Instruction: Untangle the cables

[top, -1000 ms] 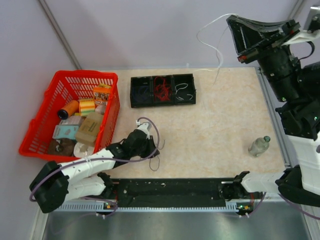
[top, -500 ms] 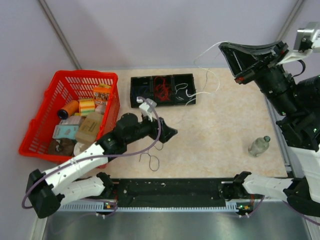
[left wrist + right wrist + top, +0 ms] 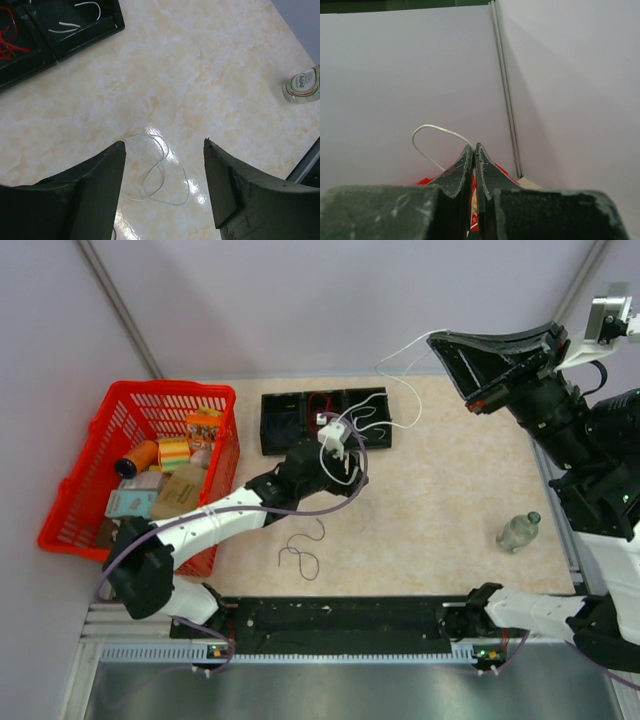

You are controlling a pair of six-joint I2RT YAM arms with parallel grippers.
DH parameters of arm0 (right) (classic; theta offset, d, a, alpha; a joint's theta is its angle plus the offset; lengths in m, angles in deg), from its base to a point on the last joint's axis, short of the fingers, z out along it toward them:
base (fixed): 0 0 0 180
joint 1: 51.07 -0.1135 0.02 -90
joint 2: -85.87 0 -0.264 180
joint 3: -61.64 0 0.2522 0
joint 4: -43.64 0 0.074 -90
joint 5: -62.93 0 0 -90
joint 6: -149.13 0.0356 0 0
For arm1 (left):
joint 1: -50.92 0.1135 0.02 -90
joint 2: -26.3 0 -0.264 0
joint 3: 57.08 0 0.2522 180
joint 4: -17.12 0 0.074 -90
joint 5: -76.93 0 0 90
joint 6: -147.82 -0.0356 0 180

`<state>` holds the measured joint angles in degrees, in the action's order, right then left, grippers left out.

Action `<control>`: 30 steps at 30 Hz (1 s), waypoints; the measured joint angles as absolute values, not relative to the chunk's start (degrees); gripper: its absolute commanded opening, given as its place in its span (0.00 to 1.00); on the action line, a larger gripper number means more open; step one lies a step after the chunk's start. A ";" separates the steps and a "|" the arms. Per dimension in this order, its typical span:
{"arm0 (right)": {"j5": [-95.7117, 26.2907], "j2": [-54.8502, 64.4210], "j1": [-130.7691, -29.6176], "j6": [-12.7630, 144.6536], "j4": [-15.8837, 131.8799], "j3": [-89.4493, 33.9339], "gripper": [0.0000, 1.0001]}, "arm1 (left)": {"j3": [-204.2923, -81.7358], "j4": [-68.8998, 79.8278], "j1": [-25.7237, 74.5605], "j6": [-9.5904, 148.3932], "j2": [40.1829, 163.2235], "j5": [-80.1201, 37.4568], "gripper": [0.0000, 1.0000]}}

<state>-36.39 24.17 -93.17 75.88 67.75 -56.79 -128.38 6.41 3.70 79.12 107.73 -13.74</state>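
We see the right gripper with its two dark fingers pressed together, pinching a white cable that arcs out left and curves back down. Behind stands a pale wall with a thin metal strip. Slivers of red flank the fingers.

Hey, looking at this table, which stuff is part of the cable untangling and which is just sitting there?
Part of the job:
- white cable, pinched in the right gripper
- dark cable, loose on the table
- red cables in the black tray

Just lying about:
- red basket of packages
- small bottle
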 measured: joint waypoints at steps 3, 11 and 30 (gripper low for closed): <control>-35.60 24.48 -93.17 75.10 67.53 -55.47 0.00 | -126.66 5.40 3.78 79.91 107.75 -13.43 0.72; -27.43 20.96 -92.91 68.54 66.16 -52.13 0.00 | -107.55 7.61 3.87 85.15 95.88 -15.14 0.84; -22.40 -4.39 -82.16 62.14 56.36 -43.08 0.00 | -89.06 11.44 3.87 88.41 75.03 -14.92 0.90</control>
<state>-22.40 -4.39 -82.16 62.14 56.36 -43.08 -89.06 11.44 3.87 88.41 75.03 -14.92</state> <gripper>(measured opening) 0.007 0.898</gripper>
